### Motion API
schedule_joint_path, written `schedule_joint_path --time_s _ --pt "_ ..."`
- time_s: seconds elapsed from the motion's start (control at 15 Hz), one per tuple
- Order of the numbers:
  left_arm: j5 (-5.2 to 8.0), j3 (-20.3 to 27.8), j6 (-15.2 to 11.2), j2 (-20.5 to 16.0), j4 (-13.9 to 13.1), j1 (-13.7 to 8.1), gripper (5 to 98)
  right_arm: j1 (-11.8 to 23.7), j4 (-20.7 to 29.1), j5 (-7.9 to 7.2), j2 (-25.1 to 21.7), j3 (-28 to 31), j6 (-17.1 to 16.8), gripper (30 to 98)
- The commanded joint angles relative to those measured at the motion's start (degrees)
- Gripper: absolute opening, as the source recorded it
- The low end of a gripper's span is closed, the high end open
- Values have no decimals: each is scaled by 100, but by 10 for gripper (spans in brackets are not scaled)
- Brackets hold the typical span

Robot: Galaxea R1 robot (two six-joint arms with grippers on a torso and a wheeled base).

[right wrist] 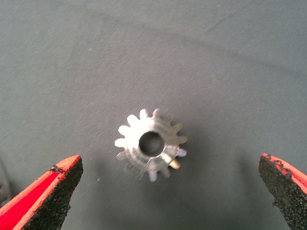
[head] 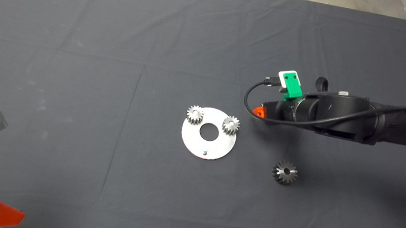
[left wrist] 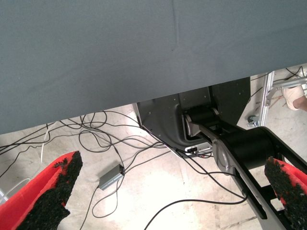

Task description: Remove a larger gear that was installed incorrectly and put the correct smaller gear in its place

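- Green and red, the left gripper is parked at the lower left corner of the dark grey cloth mat. Its fingers are spread wide with nothing between them, and its wrist view shows the mat's edge and cables on the floor.
- Near the middle of the mat lies the round silvery metal plate with a centre hole. Two small steel gears sit on its far side, and the short bare pin on its near side is free.
- Just right of the plate, the right gripper hangs above the mat with its fingers far apart. The smaller gear, silvery steel with a dark bore, lies flat between them and touches neither pad. The arm hides it in the head view, so taking it as the replacement is my judgement.
- Further right and nearer the front edge, the larger gear, a dark steel toothed wheel, rests alone on the mat, well clear of the plate.
- The step in hand looks like picking up the smaller gear.
  - Come straight down and centred so both pads meet the teeth together.
  - Close gently to keep it level.
  - Carry it flat to the bare pin, with the bore lined up over it.
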Motion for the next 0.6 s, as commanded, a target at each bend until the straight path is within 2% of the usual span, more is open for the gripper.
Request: schedule_joint_path --time_s 0.0,0.07,0.13,0.27,0.4,0.53 --pt "8 81 2 29 -92 -45 976 73 -325 34 -25 -13 51 971" --pt "8 81 2 29 -101 -45 976 64 -378 54 -16 -13 51 970" --pt "8 81 2 29 -101 -45 976 55 -386 139 -8 -39 59 971" --pt "0 81 2 29 -101 -45 976 22 -395 374 -8 -143 59 970" --pt "-9 81 2 29 -101 -45 976 -51 -395 507 1 -249 60 971" --pt "-9 81 2 29 -101 -45 976 -120 -500 587 10 -294 243 971"
